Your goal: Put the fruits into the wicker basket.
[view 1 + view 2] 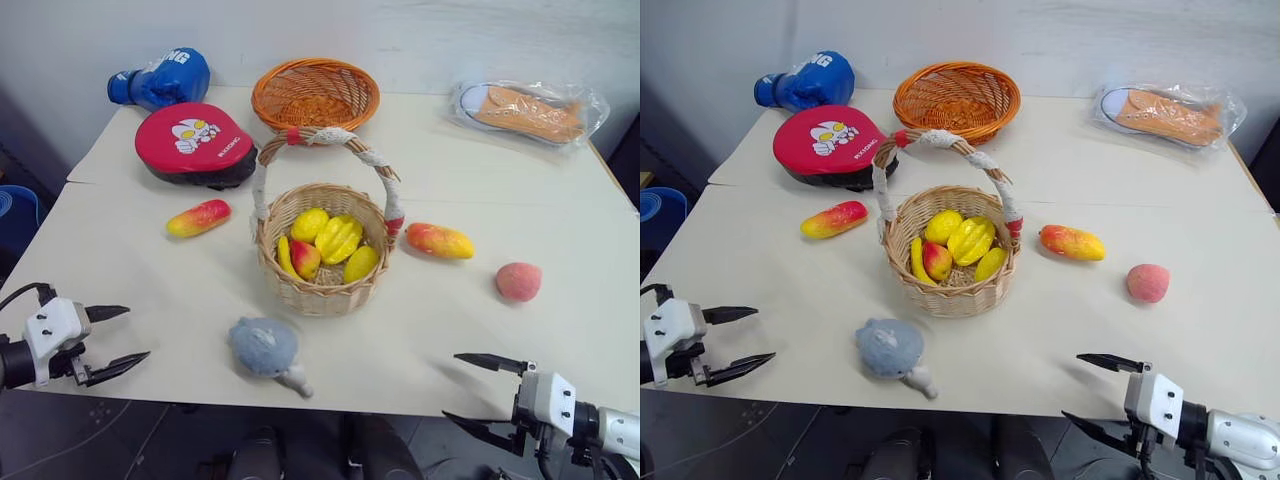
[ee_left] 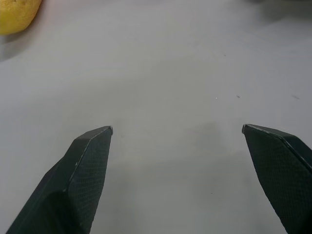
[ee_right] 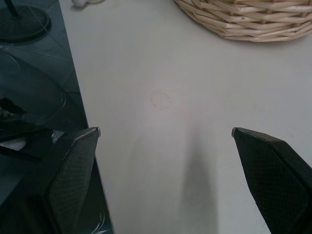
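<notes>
The tan wicker basket point(image 1: 322, 265) with a tall cloth-wrapped handle stands mid-table and holds several yellow and red-yellow fruits. One red-to-yellow mango point(image 1: 198, 217) lies to its left, another mango point(image 1: 439, 240) to its right, and a pink peach point(image 1: 518, 281) sits further right. My left gripper point(image 1: 118, 340) hovers open at the table's near left edge, with nothing between its fingers. My right gripper point(image 1: 468, 390) is open at the near right edge, also empty. The right wrist view shows the basket's base point(image 3: 243, 22).
A grey plush toy point(image 1: 265, 348) lies just in front of the basket. At the back are an orange wicker bowl point(image 1: 315, 93), a red punch pad point(image 1: 195, 143), a blue boxing glove point(image 1: 163, 79) and a bagged shoe point(image 1: 527, 110). The table point(image 1: 150, 280) ends just under both grippers.
</notes>
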Controlling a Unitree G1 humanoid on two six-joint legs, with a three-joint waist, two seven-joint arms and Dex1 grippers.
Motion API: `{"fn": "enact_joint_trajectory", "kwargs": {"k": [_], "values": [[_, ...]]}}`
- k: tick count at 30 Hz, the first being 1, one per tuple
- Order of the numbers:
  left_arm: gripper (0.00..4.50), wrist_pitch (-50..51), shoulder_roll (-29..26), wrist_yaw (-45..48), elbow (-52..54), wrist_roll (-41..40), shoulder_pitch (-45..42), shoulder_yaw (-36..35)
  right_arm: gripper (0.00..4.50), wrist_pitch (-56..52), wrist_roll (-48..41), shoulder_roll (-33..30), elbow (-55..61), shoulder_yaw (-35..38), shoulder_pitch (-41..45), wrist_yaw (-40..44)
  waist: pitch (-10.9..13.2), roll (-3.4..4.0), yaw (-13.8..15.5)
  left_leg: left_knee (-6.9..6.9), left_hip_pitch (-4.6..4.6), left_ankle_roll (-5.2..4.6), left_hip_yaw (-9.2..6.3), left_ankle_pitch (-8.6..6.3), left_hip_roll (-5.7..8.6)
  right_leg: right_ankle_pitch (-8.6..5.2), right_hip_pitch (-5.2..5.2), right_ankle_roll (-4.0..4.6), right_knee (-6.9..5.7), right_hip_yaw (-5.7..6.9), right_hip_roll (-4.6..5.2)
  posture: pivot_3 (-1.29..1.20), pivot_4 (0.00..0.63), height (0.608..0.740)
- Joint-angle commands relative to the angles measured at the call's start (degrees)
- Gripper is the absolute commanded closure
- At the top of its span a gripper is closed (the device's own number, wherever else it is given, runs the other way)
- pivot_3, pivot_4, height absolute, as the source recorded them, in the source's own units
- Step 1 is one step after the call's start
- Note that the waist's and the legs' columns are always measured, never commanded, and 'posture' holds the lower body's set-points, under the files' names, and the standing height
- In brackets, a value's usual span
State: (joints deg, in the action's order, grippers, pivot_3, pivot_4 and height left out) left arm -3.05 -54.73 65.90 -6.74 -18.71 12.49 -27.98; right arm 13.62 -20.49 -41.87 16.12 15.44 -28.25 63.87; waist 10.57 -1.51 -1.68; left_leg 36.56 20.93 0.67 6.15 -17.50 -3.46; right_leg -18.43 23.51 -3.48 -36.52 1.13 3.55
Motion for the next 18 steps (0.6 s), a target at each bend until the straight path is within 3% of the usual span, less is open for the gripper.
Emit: {"fn": "enact_joint_trajectory", "kwargs": {"k": [1,7,12,14,18], "values": [[0.00,-1.4,-0.2,0.2,0.0,0.2,0.3,-0.3,0.02,-0.4,-0.6,0.3,0.3,-0.1,0.7,-0.9,0.0,0.00,0.1,0.00,0.00,0.00,0.00,0.00,0.00,0.00,0.00,0.00,0.00,0.00,0.00,0.00,0.150,0.740],[0.00,5.3,-1.2,5.1,2.6,-4.1,1.2,0.7,0.02,-2.5,-3.6,2.7,2.8,-1.3,4.0,-3.3,0.0,0.00,0.0,0.00,-0.01,0.02,0.02,0.01,0.00,0.00,0.02,0.00,-0.06,-0.01,-0.03,0.00,0.150,0.740],[0.00,15.6,-2.6,8.0,12.5,-10.3,-1.6,3.8,0.02,-6.0,-10.6,5.1,9.7,-2.3,6.0,-5.0,0.0,0.00,0.2,0.19,0.04,0.04,-0.02,0.02,0.00,0.01,0.02,-0.01,-0.19,0.03,-0.04,0.00,0.150,0.740],[0.00,17.9,-2.7,8.3,17.2,-12.0,-4.4,6.4,0.02,-10.2,-16.0,4.4,14.3,-2.9,7.8,-5.6,0.0,0.00,0.1,0.48,0.12,0.03,-0.06,0.00,-0.01,0.01,0.01,-0.03,-0.38,0.02,-0.03,0.00,0.150,0.740],[0.00,18.9,1.0,6.7,23.4,-13.3,-14.2,14.3,0.02,-12.6,-16.1,4.6,19.2,-5.7,12.3,-7.3,0.0,0.00,0.1,0.60,0.03,-0.03,-0.06,0.05,0.00,0.10,-0.11,-0.04,-0.47,-0.04,-0.02,0.00,0.150,0.740]]}}
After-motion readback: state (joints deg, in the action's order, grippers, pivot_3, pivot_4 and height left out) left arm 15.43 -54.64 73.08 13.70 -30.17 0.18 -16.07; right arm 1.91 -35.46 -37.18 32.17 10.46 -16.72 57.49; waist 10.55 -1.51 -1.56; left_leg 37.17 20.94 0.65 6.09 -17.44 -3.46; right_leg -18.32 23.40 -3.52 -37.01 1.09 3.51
